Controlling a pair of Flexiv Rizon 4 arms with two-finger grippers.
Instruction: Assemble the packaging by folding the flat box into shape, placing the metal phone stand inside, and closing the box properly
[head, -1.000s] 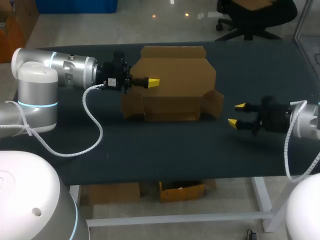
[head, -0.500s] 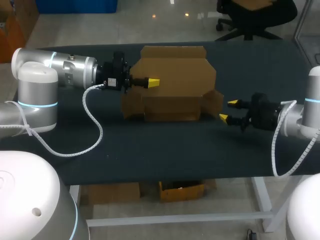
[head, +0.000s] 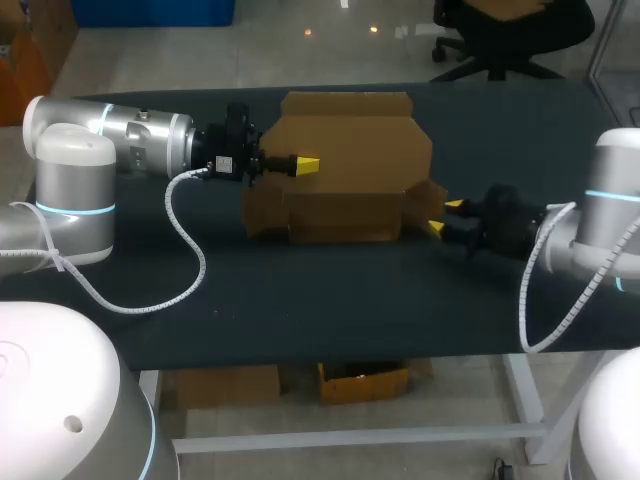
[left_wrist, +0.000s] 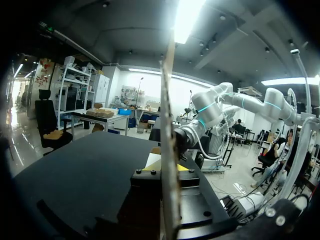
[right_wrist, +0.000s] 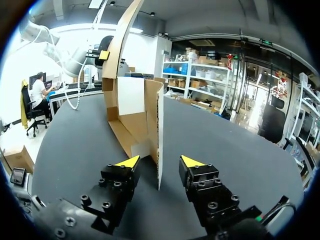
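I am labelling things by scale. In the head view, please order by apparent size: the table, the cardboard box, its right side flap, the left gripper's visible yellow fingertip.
1. table
2. cardboard box
3. right side flap
4. left gripper's yellow fingertip
No two look alike; the gaps are plain.

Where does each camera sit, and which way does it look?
Head: above and behind, looking down at the table; left arm and right arm at its sides.
Left wrist: along the left gripper, shut on the box.
Right wrist: along the open right gripper, straddling a box flap.
Both wrist views share the box.
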